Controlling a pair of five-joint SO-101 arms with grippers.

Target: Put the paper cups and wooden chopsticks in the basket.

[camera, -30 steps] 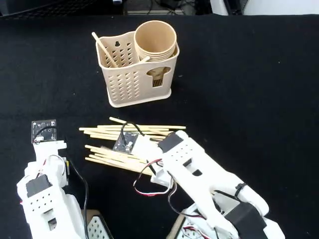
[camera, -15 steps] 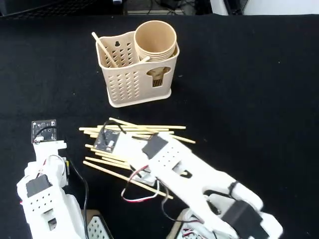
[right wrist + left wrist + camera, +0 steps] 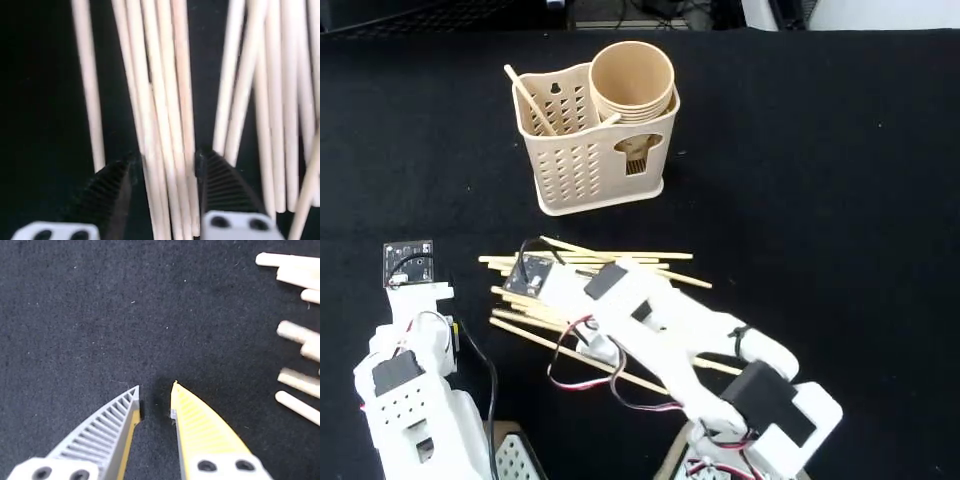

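Note:
A beige basket (image 3: 582, 160) stands at the back of the black table. Stacked paper cups (image 3: 632, 78) fill its right compartment, and one wooden chopstick (image 3: 528, 98) leans in the left one. A pile of chopsticks (image 3: 610, 262) lies in front of the basket. My right arm (image 3: 650, 315) stretches over the pile. In its wrist view the right gripper (image 3: 162, 167) is open, its black fingers (image 3: 112, 187) astride a few chopsticks (image 3: 165, 100). My left gripper (image 3: 156, 390) hovers over bare table with a narrow gap between its tips, and chopstick ends (image 3: 295, 330) lie to one side.
The left arm (image 3: 405, 370) rests at the front left corner. A red and black cable (image 3: 570, 370) loops off the right arm above the front chopsticks. Bare black table (image 3: 820, 200) spreads right of the basket.
The right arm has shifted slightly left over the chopstick pile, its gripper now over the pile's middle. One chopstick has slid out at the front right. The left arm has not moved.

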